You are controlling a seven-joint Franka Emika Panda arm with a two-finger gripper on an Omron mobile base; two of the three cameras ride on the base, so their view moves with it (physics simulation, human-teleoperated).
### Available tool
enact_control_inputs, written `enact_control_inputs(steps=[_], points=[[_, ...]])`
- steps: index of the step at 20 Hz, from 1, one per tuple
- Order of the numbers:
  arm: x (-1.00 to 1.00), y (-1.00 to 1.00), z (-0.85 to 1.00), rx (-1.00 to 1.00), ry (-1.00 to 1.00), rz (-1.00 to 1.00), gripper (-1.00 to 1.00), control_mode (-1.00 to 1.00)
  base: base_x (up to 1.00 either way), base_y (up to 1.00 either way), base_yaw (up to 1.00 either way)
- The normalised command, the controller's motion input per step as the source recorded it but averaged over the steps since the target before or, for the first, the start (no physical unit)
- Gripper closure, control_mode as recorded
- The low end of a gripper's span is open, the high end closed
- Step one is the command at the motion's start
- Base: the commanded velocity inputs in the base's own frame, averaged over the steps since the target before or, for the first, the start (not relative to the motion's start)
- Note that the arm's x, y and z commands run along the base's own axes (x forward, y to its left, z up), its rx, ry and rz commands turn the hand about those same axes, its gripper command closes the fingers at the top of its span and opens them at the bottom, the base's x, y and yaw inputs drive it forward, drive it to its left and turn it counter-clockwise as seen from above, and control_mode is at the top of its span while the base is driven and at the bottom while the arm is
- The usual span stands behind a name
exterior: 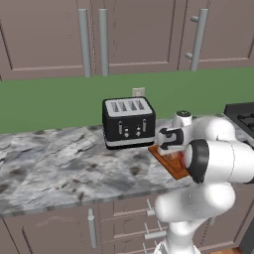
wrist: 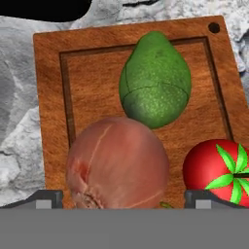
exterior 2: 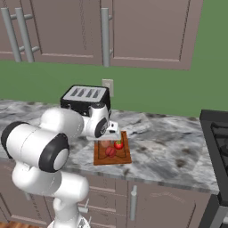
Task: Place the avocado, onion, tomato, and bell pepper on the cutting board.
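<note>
- In your hand view the fingers [wrist: 124, 199] stand wide apart, released: one tip at 7 o'clock, the other at 5 o'clock, with the onion [wrist: 118, 163] between them and neither tip seen pressing it.
- The onion rests on the board [wrist: 51, 97], at 6 o'clock of the board's grooved field as that view frames it.
- The avocado [wrist: 155, 80] lies at the field's top end, toward 12 o'clock from the onion, its lower end just meeting the onion's top.
- The tomato [wrist: 218, 171] sits at 3 o'clock of the onion, green stalk leaves facing you, near the onion; you cannot tell whether they touch.
- From your right base view the board [exterior 2: 126, 159] lies on the marble worktop [exterior 2: 169, 151], at 5 o'clock of the black toaster [exterior 2: 84, 99] and near it; the tomato [exterior 2: 118, 144] and the onion [exterior 2: 110, 152] show on it, with the hand just above the board's far end.
- From your left base view the board [exterior: 171, 166] pokes out at 4 o'clock of the toaster [exterior: 128, 122], largely hidden by the arm.
</note>
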Motion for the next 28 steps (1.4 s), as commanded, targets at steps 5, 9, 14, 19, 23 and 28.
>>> enact_control_inputs(steps=[5, 9, 14, 19, 23, 28], points=[[-0.17, 0.0, 0.51, 0.0, -0.12, 0.03, -1.0, -1.0, 0.0, 0.0, 0.0], [-0.47, 0.0, 0.58, 0.0, -0.17, 0.06, -1.0, -1.0, 0.0, 0.0, 0.0], [-0.66, 0.0, 0.7, 0.0, -0.22, 0.08, -1.0, -1.0, 0.0, 0.0, 0.0], [-0.75, 0.0, 0.75, 0.0, -0.27, 0.08, -1.0, -1.0, 0.0, 0.0, 0.0], [-0.73, 0.05, 0.69, 0.0, -0.23, 0.06, -1.0, -1.0, 0.0, 0.0, 0.0], [-0.75, 0.17, 0.65, 0.0, -0.19, 0.04, -1.0, -1.0, 0.0, 0.0, 0.0]])
